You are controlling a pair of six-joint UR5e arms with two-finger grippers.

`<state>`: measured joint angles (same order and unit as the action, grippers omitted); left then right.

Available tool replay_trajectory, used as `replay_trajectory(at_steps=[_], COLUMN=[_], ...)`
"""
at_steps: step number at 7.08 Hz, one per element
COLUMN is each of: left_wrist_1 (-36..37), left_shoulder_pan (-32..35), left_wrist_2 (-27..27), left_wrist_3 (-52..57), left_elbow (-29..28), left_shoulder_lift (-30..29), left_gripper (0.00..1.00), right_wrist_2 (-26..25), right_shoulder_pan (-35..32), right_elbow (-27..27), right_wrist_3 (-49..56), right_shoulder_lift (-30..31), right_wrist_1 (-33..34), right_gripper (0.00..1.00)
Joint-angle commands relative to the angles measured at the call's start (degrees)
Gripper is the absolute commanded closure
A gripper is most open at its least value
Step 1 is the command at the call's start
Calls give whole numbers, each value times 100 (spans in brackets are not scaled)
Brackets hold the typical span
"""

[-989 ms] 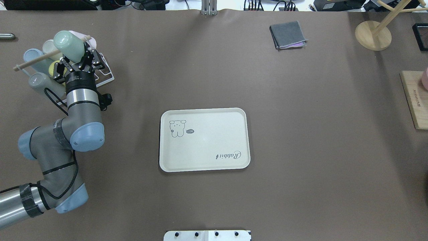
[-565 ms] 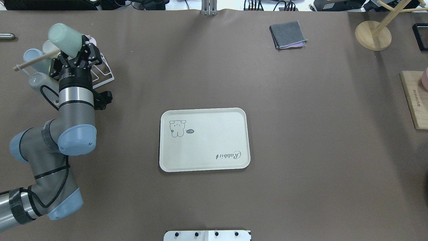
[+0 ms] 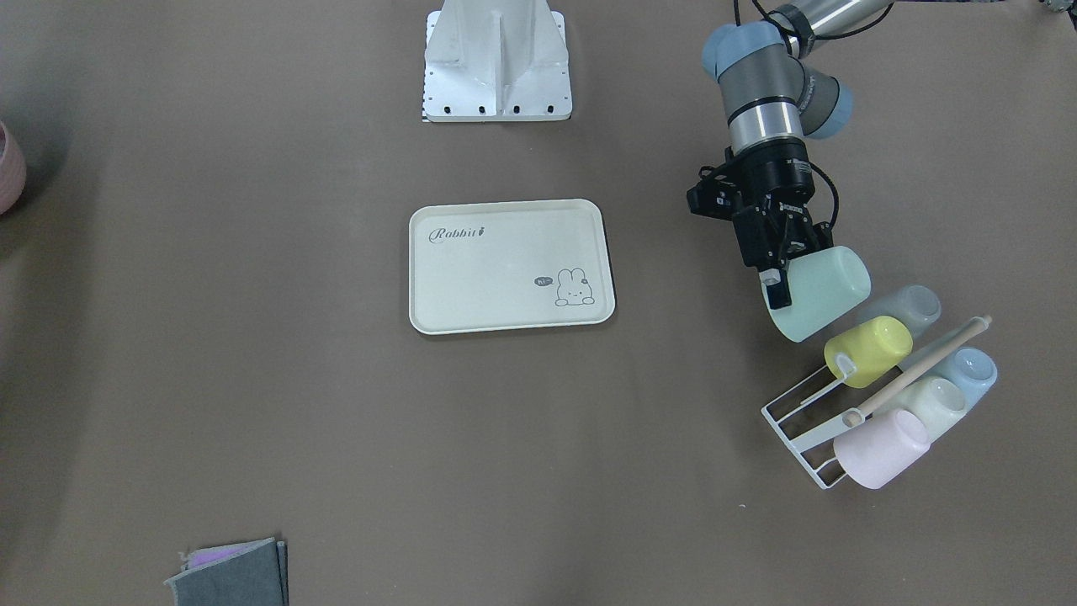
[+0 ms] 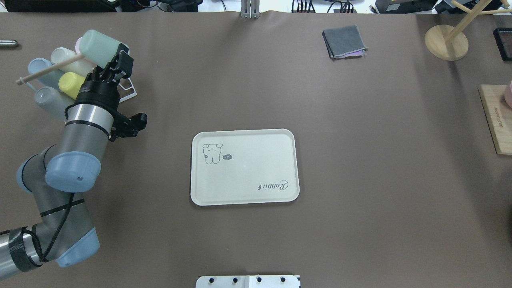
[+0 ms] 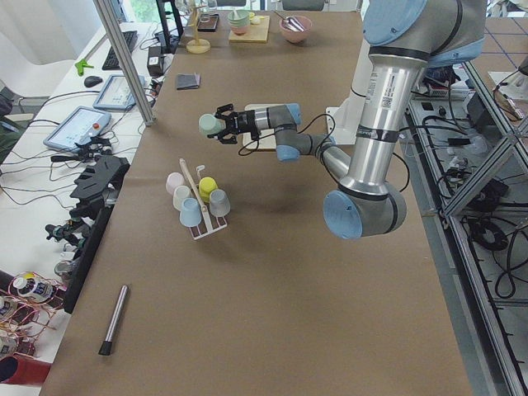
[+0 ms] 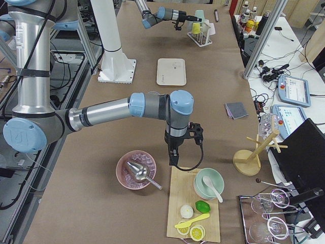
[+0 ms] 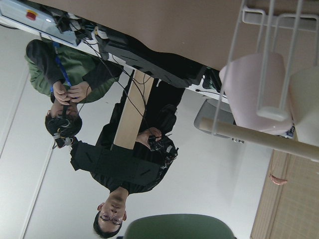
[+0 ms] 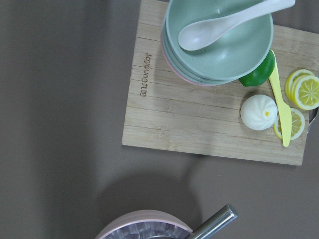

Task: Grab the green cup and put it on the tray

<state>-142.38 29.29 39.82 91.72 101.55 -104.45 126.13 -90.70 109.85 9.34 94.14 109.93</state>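
Robotics lab: brown-covered table (image 4: 360, 180) inside aluminium frame posts (image 5: 124, 58); industrial robot arms (image 5: 384, 107) rising from bolted metal pedestal (image 3: 496, 76); teach pendants (image 5: 80, 125), keyboard (image 5: 115, 49) on side bench; loose cabling (image 5: 462, 157); two people (image 7: 119, 169) standing by.

Stacked bowls (image 8: 230, 56) with white spoon (image 8: 234, 19) on wooden board (image 8: 199, 124).
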Motion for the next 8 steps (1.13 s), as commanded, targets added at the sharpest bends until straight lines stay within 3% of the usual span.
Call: replay_trajectory(at_steps=[1,4,8], left_wrist_1=[-982,-1545,-1626], left_shoulder_pan=[-2,-20,-37], left_wrist_2=[1261,2526,3785], left_wrist_3=[-74,-1721,-5069], left_elbow=[40,14,23], left_shoulder_lift=[-40,-251,-444], left_gripper=[78,97,100], right_wrist_2=[8,17,17], right_shoulder_pan=[0,0,9], right_elbow=[72,116,63], right_wrist_3=[-2,-11,-64], right_shoulder_lift=[43,52,70], right_wrist_1=[-6,-6,2], right_gripper=[0,0,0])
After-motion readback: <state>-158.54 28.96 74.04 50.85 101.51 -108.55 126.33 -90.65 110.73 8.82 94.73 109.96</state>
